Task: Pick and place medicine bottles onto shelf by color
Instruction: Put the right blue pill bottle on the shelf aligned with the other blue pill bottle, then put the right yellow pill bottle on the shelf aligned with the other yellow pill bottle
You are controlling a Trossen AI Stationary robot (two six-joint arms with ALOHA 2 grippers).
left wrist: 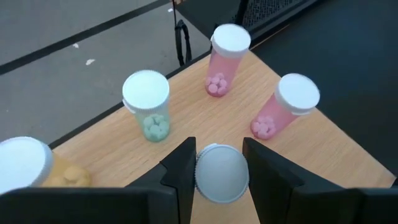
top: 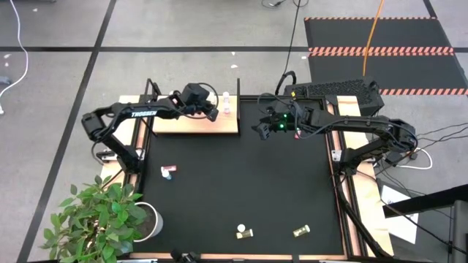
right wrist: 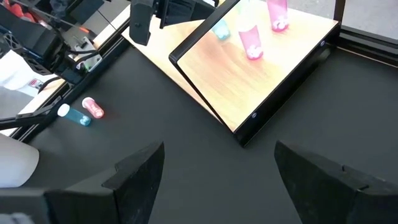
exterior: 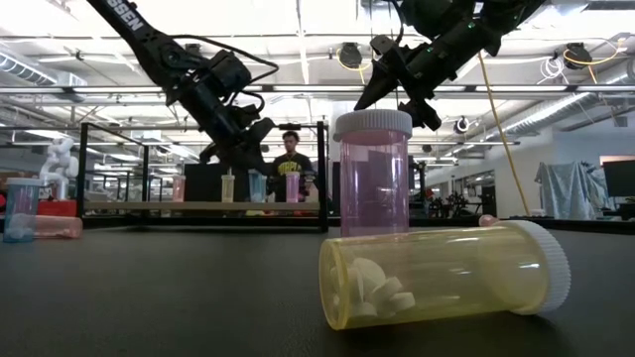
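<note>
The shelf (top: 191,121) is a pale wood board at the mat's far left corner. On it stand two pink medicine bottles (left wrist: 226,60) (left wrist: 285,107), a light blue one (left wrist: 148,106) and a yellow one (left wrist: 30,167). My left gripper (left wrist: 221,171) points down over the shelf, shut on a white-capped bottle (left wrist: 221,174) whose body is hidden under its cap. My right gripper (right wrist: 217,180) hovers open over the mat's far middle (top: 260,130), touching nothing. A pink bottle lies and a blue one stands on the mat's left, and two yellow ones (top: 245,232) (top: 301,231) lie near its near edge. My left gripper pinches the bottle between its two fingers at the white cap's rim (left wrist: 200,177), coming from above and pointing down. The bottle is upright under the fingers. The cap hides its base, so I cannot tell whether it stands on the shelf or hangs above it.
A potted plant (top: 102,215) stands off the mat's near left corner. A dark keyboard-like box (top: 336,90) sits beyond the far right corner. In the low view a pink bottle (exterior: 372,169) stands behind a lying yellow one (exterior: 446,273). The mat's middle (top: 241,183) is bare.
</note>
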